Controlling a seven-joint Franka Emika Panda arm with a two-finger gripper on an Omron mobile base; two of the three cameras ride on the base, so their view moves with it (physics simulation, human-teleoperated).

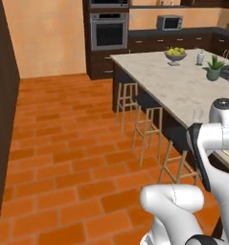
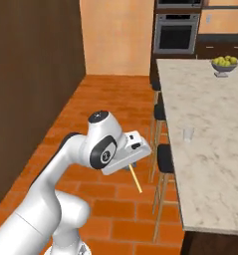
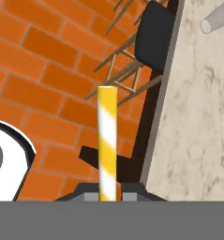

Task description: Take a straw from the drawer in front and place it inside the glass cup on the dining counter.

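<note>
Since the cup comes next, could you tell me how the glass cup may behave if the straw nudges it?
The glass cup looks small and empty, so probably light and apt to slide on the smooth dining counter. The straw, pinched in the gripper, looks straight, likely stiff.

Marble tabletop [image 2: 210,149] carries a glass cup [image 2: 188,133] near its stool-side edge. Fruit bowl [image 2: 224,64] sits at the far end. Potted plant [image 1: 214,68] and a small bottle [image 1: 200,58] stand near it.

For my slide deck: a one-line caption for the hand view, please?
Gripper shut on a yellow-and-white striped straw above the brick floor, beside the marble counter with the glass cup.
</note>
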